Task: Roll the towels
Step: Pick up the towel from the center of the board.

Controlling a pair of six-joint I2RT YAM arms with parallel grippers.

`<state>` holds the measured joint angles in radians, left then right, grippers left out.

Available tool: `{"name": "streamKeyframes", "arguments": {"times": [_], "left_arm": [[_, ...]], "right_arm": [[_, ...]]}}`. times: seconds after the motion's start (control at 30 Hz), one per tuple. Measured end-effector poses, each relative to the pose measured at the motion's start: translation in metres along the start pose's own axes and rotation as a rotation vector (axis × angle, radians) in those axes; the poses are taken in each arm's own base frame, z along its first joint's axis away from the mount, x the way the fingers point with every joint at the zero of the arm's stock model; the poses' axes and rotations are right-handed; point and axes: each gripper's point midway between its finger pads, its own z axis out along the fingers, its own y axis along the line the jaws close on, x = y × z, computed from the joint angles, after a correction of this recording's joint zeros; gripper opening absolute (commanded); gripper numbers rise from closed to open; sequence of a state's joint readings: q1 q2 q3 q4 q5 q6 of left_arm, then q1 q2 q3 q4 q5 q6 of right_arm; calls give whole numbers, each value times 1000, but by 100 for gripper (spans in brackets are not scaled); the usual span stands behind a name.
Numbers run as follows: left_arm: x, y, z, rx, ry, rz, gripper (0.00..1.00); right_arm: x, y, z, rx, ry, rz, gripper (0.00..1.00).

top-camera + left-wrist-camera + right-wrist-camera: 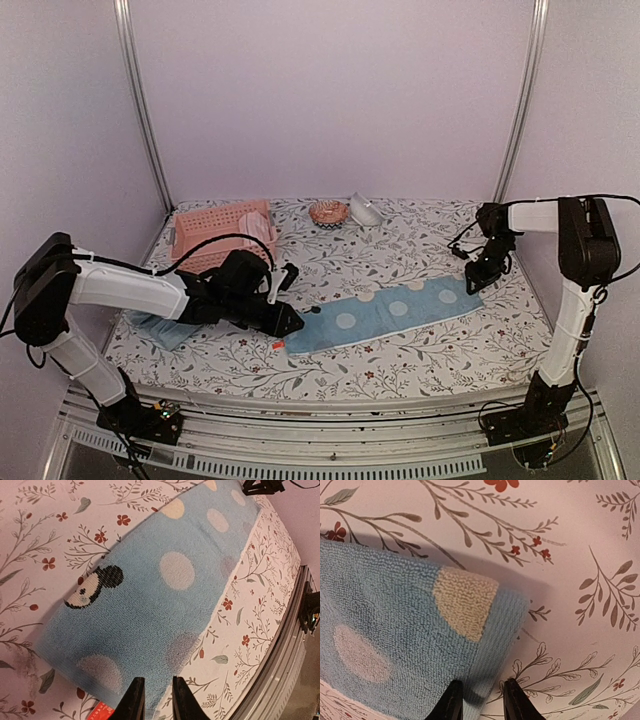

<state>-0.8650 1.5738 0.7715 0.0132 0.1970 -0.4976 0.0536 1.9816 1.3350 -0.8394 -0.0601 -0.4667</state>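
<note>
My left gripper [156,687] is part open above the blue towel [150,610] at its 7 o'clock end. My right gripper [482,690] is still part open at the 3 o'clock end. Once it is held, uneven pulling could slip it free.

No legible text; red tag [101,712] on blue towel [150,605] unreadable.

The left pincer [156,681] and right pincer [480,682] are cut off at the bottom, but neither is closed on the blue towel [150,605]. A red tag [102,712] beside the left pincer is cut off too.
</note>
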Motion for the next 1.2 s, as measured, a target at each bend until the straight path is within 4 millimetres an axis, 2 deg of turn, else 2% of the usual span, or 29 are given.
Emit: {"name": "streamKeyframes", "arguments": {"times": [0.13, 0.3, 0.33, 0.43, 0.63, 0.83, 0.93, 1.2], "left_arm": [[0, 1, 0, -8, -3, 0, 22], [-1, 3, 0, -18, -8, 1, 23], [-2, 4, 0, -21, -9, 2, 23], [-1, 5, 0, -27, -9, 8, 23], [-1, 8, 0, -42, -8, 14, 23], [-1, 9, 0, -47, -10, 17, 23], [-1, 9, 0, -48, -11, 19, 23], [1, 10, 0, -50, -8, 20, 23]], "right_arm": [[0, -1, 2, 28, 14, -11, 28], [1, -1, 3, 26, 19, -15, 20], [1, -1, 4, 24, 20, -14, 14], [2, -5, 6, 18, 18, -7, 6], [1, -29, 0, 25, -26, 41, 3], [12, -54, -7, 35, -28, 111, 3], [16, -59, -15, 32, -18, 127, 3], [7, -80, -57, 104, -47, 132, 3]]}}
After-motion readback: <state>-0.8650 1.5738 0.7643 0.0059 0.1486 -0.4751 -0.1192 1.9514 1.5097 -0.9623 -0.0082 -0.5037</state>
